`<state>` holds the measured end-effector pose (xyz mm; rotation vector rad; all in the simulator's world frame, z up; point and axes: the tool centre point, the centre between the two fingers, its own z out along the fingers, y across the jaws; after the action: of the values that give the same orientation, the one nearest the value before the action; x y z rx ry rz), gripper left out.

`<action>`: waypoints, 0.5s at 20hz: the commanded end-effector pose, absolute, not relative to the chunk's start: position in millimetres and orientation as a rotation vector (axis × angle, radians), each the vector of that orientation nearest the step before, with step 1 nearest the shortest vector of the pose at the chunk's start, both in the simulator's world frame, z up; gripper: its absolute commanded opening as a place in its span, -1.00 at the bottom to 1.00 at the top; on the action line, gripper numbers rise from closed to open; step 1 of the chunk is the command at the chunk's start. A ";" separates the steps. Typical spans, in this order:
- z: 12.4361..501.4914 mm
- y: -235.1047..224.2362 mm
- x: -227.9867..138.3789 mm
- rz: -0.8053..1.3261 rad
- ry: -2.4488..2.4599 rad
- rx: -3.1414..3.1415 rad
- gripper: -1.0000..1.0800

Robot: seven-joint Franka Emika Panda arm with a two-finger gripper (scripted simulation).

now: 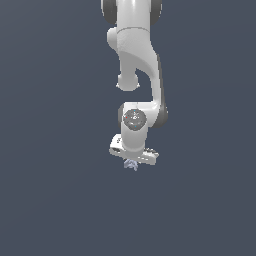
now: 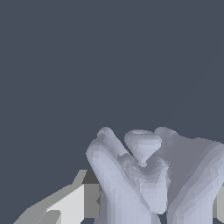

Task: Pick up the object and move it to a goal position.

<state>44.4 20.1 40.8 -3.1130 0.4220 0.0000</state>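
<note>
I see my claw (image 1: 133, 162) pointing down with the spiky object (image 1: 131, 165) right under it. In the wrist view the object (image 2: 148, 175) looks big, and 2 fingers touch it, so the claw seems squeezed on it.

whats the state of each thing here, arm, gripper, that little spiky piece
arm: reaching straight down, wrist bent over the piece
gripper: closed on the spiky piece, a finger showing on each side of it in the wrist view
spiky piece: held between the fingers just under the hand; fills much of the wrist view; whether it is lifted off the surface cannot be told
</note>
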 end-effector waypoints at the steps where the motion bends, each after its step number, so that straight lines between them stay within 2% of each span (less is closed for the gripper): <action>1: 40.5 19.7 44.4 0.000 0.423 -3.113 -1.00; 10: 56.4 28.0 48.7 0.000 0.423 -3.113 -1.00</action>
<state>46.9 24.9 50.6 -3.1134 0.4237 0.0022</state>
